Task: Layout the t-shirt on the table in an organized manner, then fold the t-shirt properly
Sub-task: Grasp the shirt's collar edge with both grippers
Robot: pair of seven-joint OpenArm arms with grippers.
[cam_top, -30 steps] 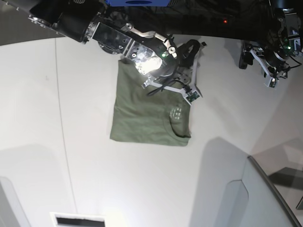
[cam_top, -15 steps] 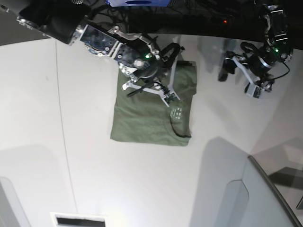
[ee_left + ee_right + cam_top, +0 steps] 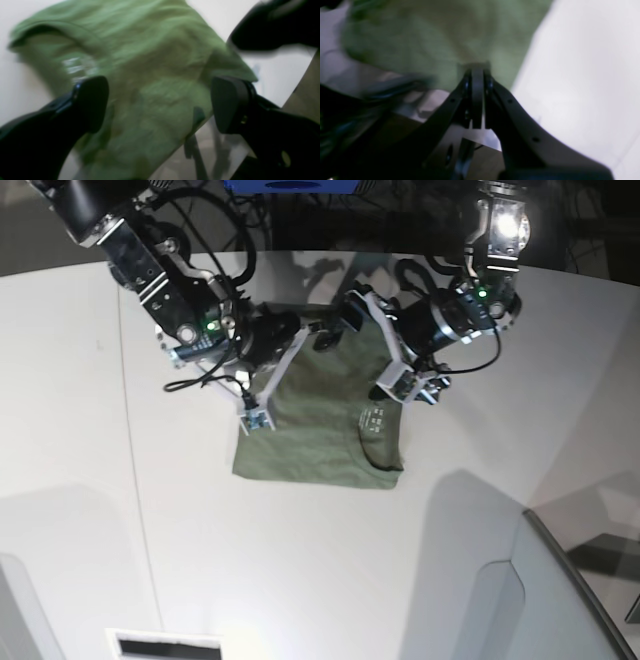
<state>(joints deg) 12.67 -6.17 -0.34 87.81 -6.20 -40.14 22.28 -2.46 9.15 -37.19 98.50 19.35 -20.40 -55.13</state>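
The olive-green t-shirt (image 3: 310, 435) lies folded into a rectangle on the white table (image 3: 80, 430), collar and white label (image 3: 375, 420) at its near right. My right gripper (image 3: 305, 340) is shut at the shirt's far left corner. In the right wrist view its fingertips (image 3: 477, 72) press together against green cloth (image 3: 432, 37); blur hides whether any cloth is pinched. My left gripper (image 3: 375, 350) hangs open over the shirt's far right part. In the left wrist view, its two black pads (image 3: 92, 102) stand wide apart above the fabric (image 3: 150, 62).
A grey angled panel (image 3: 560, 600) rises at the near right corner of the base view. A white box with a dark slot (image 3: 165, 645) sits at the near left edge. Cables and dark equipment line the far edge (image 3: 300, 220).
Both arms swung in over the shirt: the left arm from the far right, the right arm leftwards along the shirt's far edge. The right gripper closed. The shirt's near edge stayed put.
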